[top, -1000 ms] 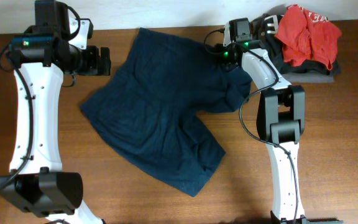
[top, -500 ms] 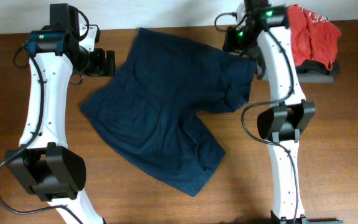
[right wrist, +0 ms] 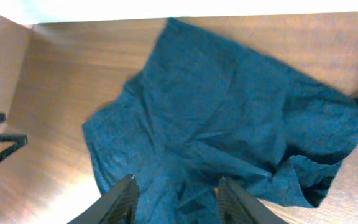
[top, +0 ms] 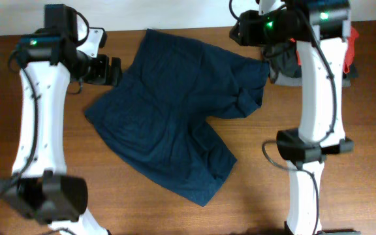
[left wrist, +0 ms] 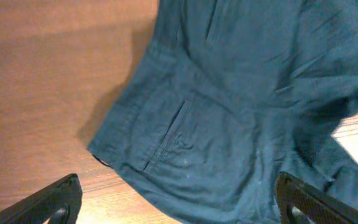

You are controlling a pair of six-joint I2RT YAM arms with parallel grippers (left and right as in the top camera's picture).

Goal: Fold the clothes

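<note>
Left gripper jaws wide apart, empty, right gripper jaws partly apart, empty, navy shorts spread on wooden bench.

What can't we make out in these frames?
1. Overhead: the right arm hides most of the red garment and the dark pile.
2. Overhead: the right end effector fingers are partly lost under its own wrist.
3. Left wrist: the shorts run off the top, right and bottom edges.
4. Right wrist: the shorts' lower leg is cut off at the bottom edge, and the dark pile is only a sliver at the right edge.
</note>
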